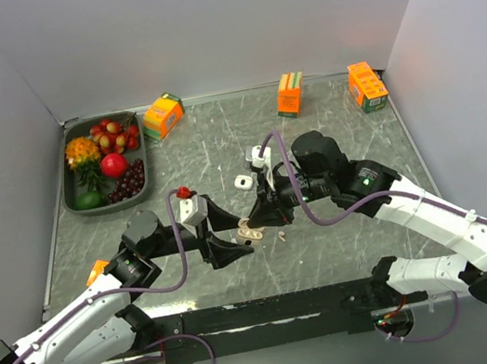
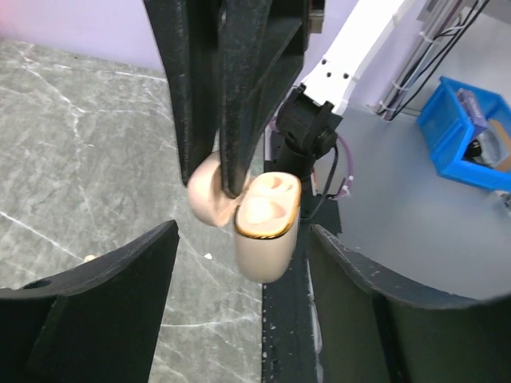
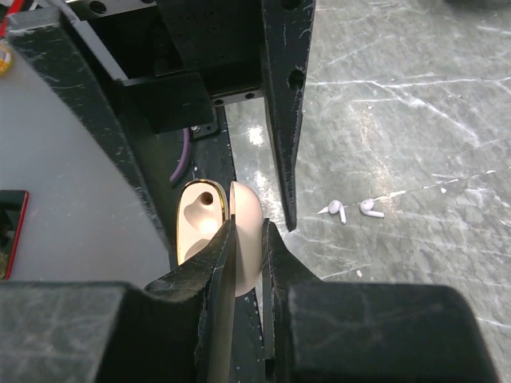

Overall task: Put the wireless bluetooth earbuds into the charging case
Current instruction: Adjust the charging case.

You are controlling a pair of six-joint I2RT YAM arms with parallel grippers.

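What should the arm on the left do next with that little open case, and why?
Probably close the left gripper onto the charging case. Its jaws stand apart on either side of the case body without touching, while the right gripper pinches only the lid. Two earbuds lie on the table; a steadier hold should come first.

Robotics laboratory cell: plain panel walls (image 1: 196, 20) enclose the marbled tabletop (image 1: 338, 128) where my left arm (image 1: 72, 335) and right arm (image 1: 440, 223) are bolted; a blue storage bin (image 2: 471, 136) sits beyond its edge.
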